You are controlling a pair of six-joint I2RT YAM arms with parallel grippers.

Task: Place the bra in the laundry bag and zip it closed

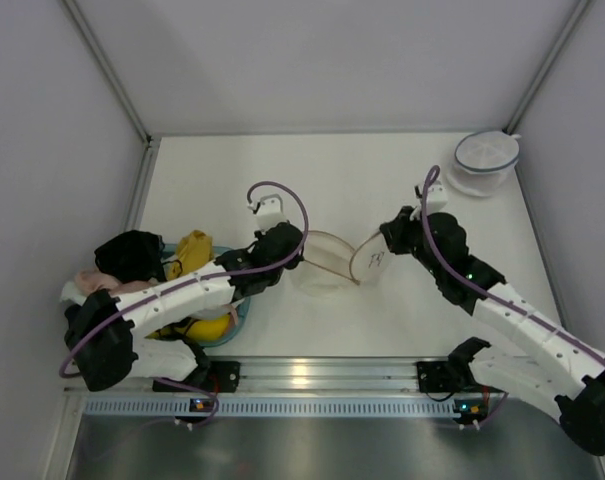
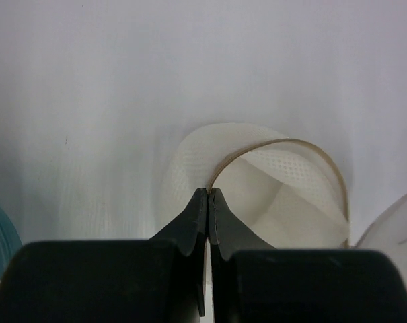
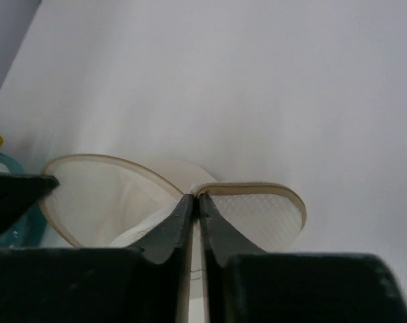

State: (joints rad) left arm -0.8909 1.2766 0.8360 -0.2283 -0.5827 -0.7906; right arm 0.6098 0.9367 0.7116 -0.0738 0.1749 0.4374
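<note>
Here the laundry bag [image 1: 322, 268] lies open in the middle of the overhead frame, with its lid [image 1: 372, 258] tipped up to the right of the bowl-shaped half. The left gripper [image 2: 208, 195] has its jaws pressed together on the tan rim of the mesh bowl half, at that half's left edge. The right gripper [image 3: 195, 198] has its jaws clamped on the rim of the lid. Some small dark handwriting [image 1: 378, 260] sits on the lid. The bra [image 1: 191, 251] is well apart from the bag, at the left of the overhead frame. It is heaped in a teal-rimmed tub [image 1: 244, 308], partly under the left arm [image 1: 182, 290], beside a black garment [image 1: 132, 255] and a pink garment [image 1: 85, 280]. A second round bag [image 1: 485, 160] with a blue rim stands in the upper right corner
</note>
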